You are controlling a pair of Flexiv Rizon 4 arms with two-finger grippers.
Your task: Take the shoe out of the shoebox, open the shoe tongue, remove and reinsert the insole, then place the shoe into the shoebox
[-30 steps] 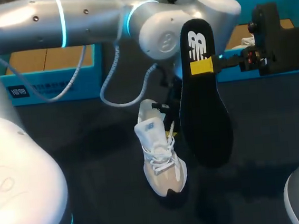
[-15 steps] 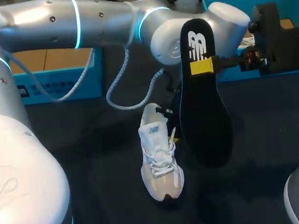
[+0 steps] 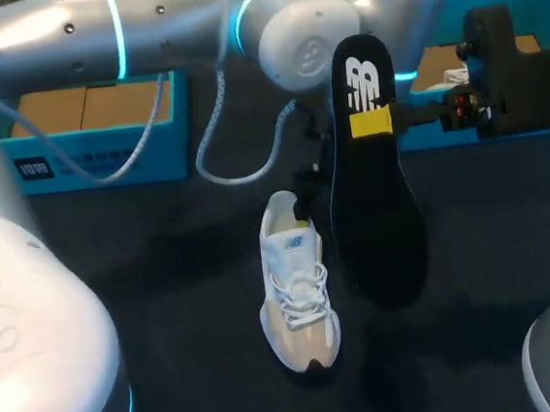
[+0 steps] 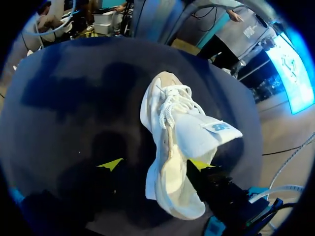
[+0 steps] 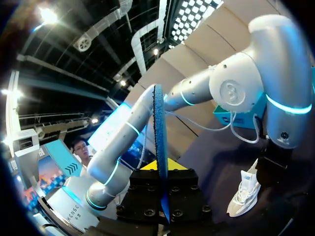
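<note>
The right gripper (image 3: 376, 121) is closed on the black insole (image 3: 373, 206). Its yellow tips press the insole from two sides, close to the heel end. The insole hangs in the air with the heel end up and the toe end down, beside the shoe and above the black table (image 3: 165, 275). In the right wrist view the insole (image 5: 158, 123) shows only its thin edge, standing between the fingers of this gripper (image 5: 160, 166).

The left gripper (image 4: 155, 164) has its fingers spread wide and it holds nothing. One yellow tip is over the opening of the white sneaker (image 4: 172, 147), by the tongue, the other is over the bare table beside the shoe. In the head view this gripper (image 3: 304, 198) stands at the heel of the sneaker (image 3: 298, 291).

The sneaker rests on its sole near the middle of the table, with the toe pointing toward the robot. Its tongue (image 4: 206, 130) is pulled up and away from the laces.

The left shoebox (image 3: 103, 135) and the right shoebox (image 3: 490, 10), both blue, stand at the far side of the table, well apart from the sneaker.
</note>
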